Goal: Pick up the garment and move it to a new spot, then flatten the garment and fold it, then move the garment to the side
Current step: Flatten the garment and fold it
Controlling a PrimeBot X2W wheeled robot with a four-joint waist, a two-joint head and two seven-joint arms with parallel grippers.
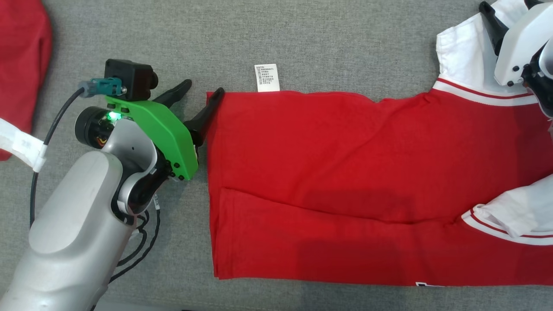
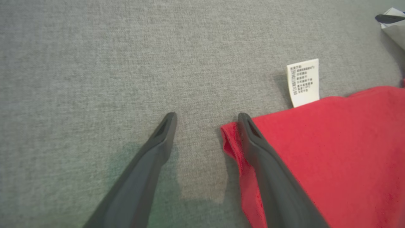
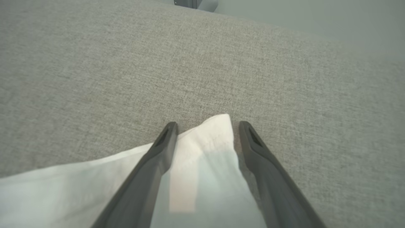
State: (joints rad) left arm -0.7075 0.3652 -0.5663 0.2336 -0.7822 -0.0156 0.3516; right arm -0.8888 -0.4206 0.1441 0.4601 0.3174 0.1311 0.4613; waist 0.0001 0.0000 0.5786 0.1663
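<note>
- At the far-left corner of the garment (image 1: pixel 345 172), the left tool (image 1: pixel 204 86) has its two dark fingers spread apart with nothing between them but grey cloth.
- In the left wrist view, one finger (image 2: pixel 269 171) lies over the red hem corner and the other finger is over the bare surface (image 1: pixel 302 39) just beside the hem. Whether the finger presses on the fabric cannot be told.
- A white care label (image 1: pixel 268 78) sticks out from the garment's far edge, near that corner, and lies flat on the surface.
- On the robot's right, the right tool (image 3: pixel 207 124) also has its fingers apart. They straddle the tip of a white sleeve (image 3: pixel 205 164), which lies loose between them, unclamped.
- The garment is red with white sleeves and red-and-white striped bands. It is spread flat across the middle of the grey surface, hem to the robot's left and sleeves to its right.
- A long fold line runs along its near half, where one layer lies over another.
- A second white sleeve (image 1: pixel 510 216) is tucked over the red body at the near right.
- Well apart at the far left lies another red cloth (image 1: pixel 21 56).
</note>
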